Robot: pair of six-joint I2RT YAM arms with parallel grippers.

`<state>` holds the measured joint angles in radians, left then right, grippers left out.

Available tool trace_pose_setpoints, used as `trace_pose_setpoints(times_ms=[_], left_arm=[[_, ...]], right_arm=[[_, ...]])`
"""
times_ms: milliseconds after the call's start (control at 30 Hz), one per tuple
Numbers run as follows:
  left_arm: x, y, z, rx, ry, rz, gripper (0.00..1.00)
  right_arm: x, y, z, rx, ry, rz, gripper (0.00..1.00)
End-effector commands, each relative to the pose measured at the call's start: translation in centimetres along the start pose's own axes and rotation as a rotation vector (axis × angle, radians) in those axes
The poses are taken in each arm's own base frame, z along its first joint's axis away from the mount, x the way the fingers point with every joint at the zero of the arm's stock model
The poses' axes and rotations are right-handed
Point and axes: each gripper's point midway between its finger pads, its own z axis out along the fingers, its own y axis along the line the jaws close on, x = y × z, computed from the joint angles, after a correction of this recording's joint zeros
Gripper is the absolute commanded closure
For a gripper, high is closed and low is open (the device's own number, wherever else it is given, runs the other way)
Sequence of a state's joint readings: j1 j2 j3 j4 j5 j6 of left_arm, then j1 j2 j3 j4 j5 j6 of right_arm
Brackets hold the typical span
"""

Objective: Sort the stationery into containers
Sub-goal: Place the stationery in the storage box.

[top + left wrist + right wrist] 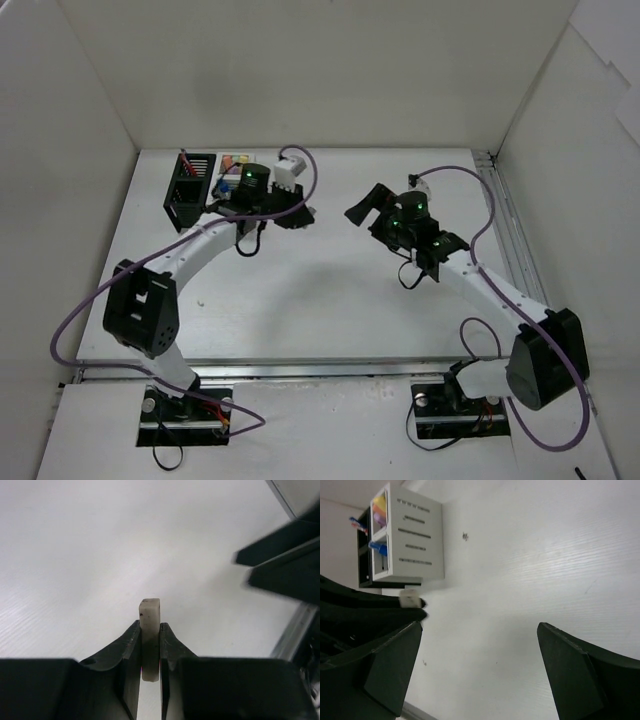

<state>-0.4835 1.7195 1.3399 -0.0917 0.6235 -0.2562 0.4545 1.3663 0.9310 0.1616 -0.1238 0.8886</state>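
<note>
My left gripper (150, 635) is shut on a small beige eraser (150, 625), held upright between the jaws above the white table. In the top view this gripper (305, 213) is just right of the organizers. The white organizer (415, 540) holds a yellow highlighter (380, 502), a pink one (379, 516) and a blue-capped marker (377, 547). The black organizer (190, 187) adjoins it on the left and has a thin pen (185, 158) sticking up. My right gripper (480, 625) is open and empty, near mid-table (362, 208), facing the left gripper. The eraser also shows in the right wrist view (410, 599).
White walls enclose the table on three sides. A metal rail (510, 230) runs along the table's right edge. The right gripper's dark fingers (285, 560) show blurred at the right of the left wrist view. Purple cables (300, 160) loop above both arms.
</note>
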Motion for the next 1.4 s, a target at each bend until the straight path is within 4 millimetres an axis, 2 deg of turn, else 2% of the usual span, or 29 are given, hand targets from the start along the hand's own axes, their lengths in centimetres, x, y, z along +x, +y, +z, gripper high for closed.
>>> trace_pose_setpoints(times_ms=[0, 67, 100, 200, 233, 333, 433, 500, 533, 600, 667, 700, 800, 867, 900, 933, 1033, 1067, 1167, 1233, 1267, 1333, 1367], left_arm=[[-6.3, 5.4, -7.9, -0.243, -0.214, 0.006, 1.0], [-6.5, 8.7, -10.7, -0.381, -0.23, -0.04, 1.0], [-6.8, 11.1, -12.8, -0.458, -0.253, -0.067, 1.0], [-6.6, 15.0, -16.4, -0.613, -0.27, -0.123, 1.0], [-6.7, 16.6, -18.3, -0.673, -0.287, -0.155, 1.0], [-6.6, 20.2, -21.3, -0.791, -0.309, -0.218, 1.0], [-6.7, 23.2, -22.7, -0.842, -0.333, -0.237, 1.0], [-7.2, 24.3, -23.2, -0.855, -0.348, -0.23, 1.0], [-7.0, 25.0, -22.8, -0.857, -0.334, -0.236, 1.0], [-7.4, 26.2, -23.9, -0.877, -0.347, -0.237, 1.0], [-7.3, 27.6, -24.2, -0.908, -0.354, -0.235, 1.0], [-7.5, 28.2, -24.7, -0.928, -0.362, -0.231, 1.0], [-7.4, 29.6, -24.7, -0.945, -0.364, -0.224, 1.0], [-7.2, 30.4, -23.9, -0.932, -0.343, -0.215, 0.98], [-7.9, 30.5, -24.0, -0.931, -0.346, -0.207, 0.98], [-7.0, 31.1, -23.4, -0.928, -0.315, -0.223, 0.98], [-7.1, 31.7, -22.9, -0.921, -0.312, -0.224, 0.96], [-7.0, 31.7, -22.9, -0.921, -0.315, -0.226, 0.89], [-7.0, 31.7, -22.9, -0.923, -0.318, -0.221, 0.82], [-6.9, 31.5, -23.1, -0.927, -0.314, -0.22, 0.73], [-6.5, 31.4, -23.2, -0.932, -0.306, -0.219, 0.66], [-6.7, 30.6, -23.1, -0.927, -0.311, -0.202, 0.63], [-6.5, 30.4, -23.1, -0.927, -0.306, -0.196, 0.58]], right_arm=[[-6.1, -0.1, -3.8, 0.056, -0.246, -0.033, 0.02], [-7.2, -2.0, -5.4, 0.096, -0.307, -0.021, 0.02], [-7.2, -2.7, -6.3, 0.108, -0.325, -0.032, 0.02], [-7.9, -4.6, -7.9, 0.158, -0.384, -0.039, 0.02], [-8.2, -5.0, -8.3, 0.171, -0.398, -0.058, 0.02], [-8.7, -6.2, -9.2, 0.219, -0.432, -0.091, 0.02], [-9.0, -6.9, -9.5, 0.247, -0.436, -0.116, 0.02], [-9.1, -7.2, -9.4, 0.257, -0.426, -0.13, 0.02], [-9.0, -7.2, -9.4, 0.253, -0.421, -0.133, 0.02], [-9.1, -7.4, -9.2, 0.261, -0.41, -0.141, 0.02], [-9.2, -7.6, -9.0, 0.265, -0.401, -0.146, 0.02], [-9.2, -7.9, -8.8, 0.277, -0.396, -0.146, 0.02], [-9.0, -8.5, -8.2, 0.286, -0.367, -0.147, 0.02], [-8.7, -8.5, -7.7, 0.282, -0.345, -0.151, 0.02], [-8.7, -8.9, -7.2, 0.294, -0.333, -0.148, 0.02], [-8.6, -8.8, -7.0, 0.285, -0.318, -0.147, 0.02], [-8.4, -9.1, -6.2, 0.29, -0.289, -0.142, 0.02], [-8.4, -9.3, -5.9, 0.297, -0.281, -0.14, 0.02], [-8.5, -9.3, -5.4, 0.294, -0.266, -0.137, 0.02], [-8.6, -9.4, -5.3, 0.295, -0.264, -0.133, 0.02], [-8.7, -9.6, -5.3, 0.3, -0.265, -0.132, 0.02], [-8.8, -9.6, -5.3, 0.299, -0.265, -0.132, 0.02], [-8.9, -9.6, -5.4, 0.298, -0.268, -0.134, 0.02]])
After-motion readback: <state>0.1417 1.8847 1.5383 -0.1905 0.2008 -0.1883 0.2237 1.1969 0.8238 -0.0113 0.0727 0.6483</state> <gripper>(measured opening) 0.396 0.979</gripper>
